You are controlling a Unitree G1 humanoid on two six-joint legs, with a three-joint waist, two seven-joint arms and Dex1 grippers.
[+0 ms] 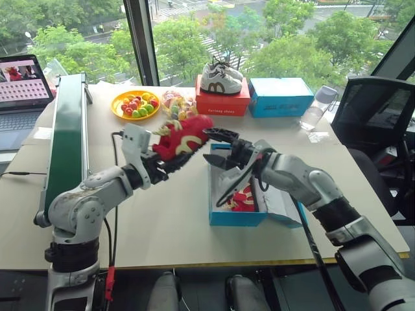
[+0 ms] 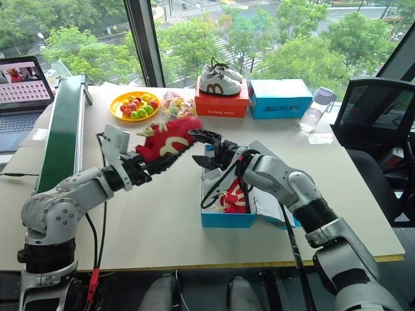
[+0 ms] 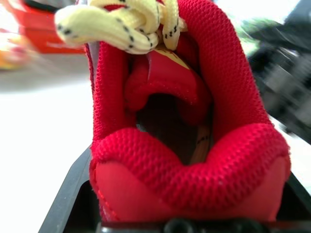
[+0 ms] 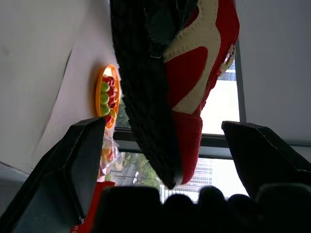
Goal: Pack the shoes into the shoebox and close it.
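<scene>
Left eye view: the left gripper (image 1: pixel 170 163) is clamped on the heel end of a red shoe (image 1: pixel 183 137), holding it in the air above the table (image 1: pixel 162 214) with its toe toward the right gripper (image 1: pixel 219 146). The hold at the heel leaves the front half of the shoe free, which I judge to be deliberate: it presents the toe for a hand-over or a guided drop into the box.

The right gripper stands spread wide, one finger above and one below the level of the toe. In the right wrist view the black sole and the yellow side mark of the shoe hang between its two fingers (image 4: pixel 77 160), apart from both; no contact is visible.

The blue shoebox (image 1: pixel 237 218) lies open on the table below the right forearm, just past the airborne shoe. The second red shoe (image 1: pixel 243 198) already rests inside on the white lining. The hinged lid (image 1: pixel 280 202) is folded out on the far side from the left arm, so the mouth is clear for loading.

Assessment: one shoe packed, one in transit, lid not yet closed. Left wrist view confirms the grip at the heel collar, with the cream laces (image 3: pixel 121 26) loose at the far end.
</scene>
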